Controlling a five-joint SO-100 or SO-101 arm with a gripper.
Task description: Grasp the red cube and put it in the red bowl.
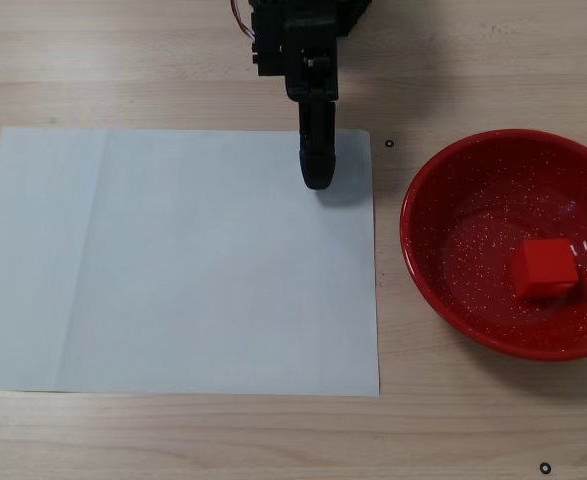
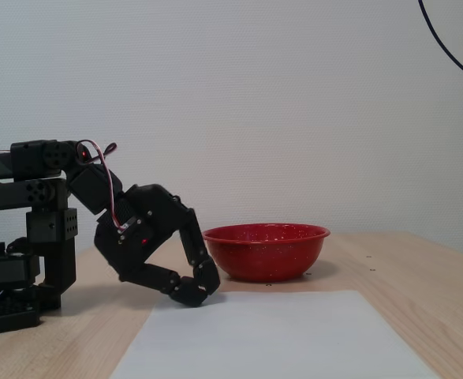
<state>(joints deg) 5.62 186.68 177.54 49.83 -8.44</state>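
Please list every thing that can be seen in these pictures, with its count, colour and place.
cube: one, red, lying inside the bowl.
bowl: one, red with white speckles, on the table right of the paper in the top-down fixed view.
paper: one sheet, white, flat on the table.
table: one, light wood, under everything.
cable: one, black, upper right corner of the side fixed view.
arm: one, black, folded back at the left in the side fixed view.
claw: one, black, empty, fingertips together, low over the paper's edge.
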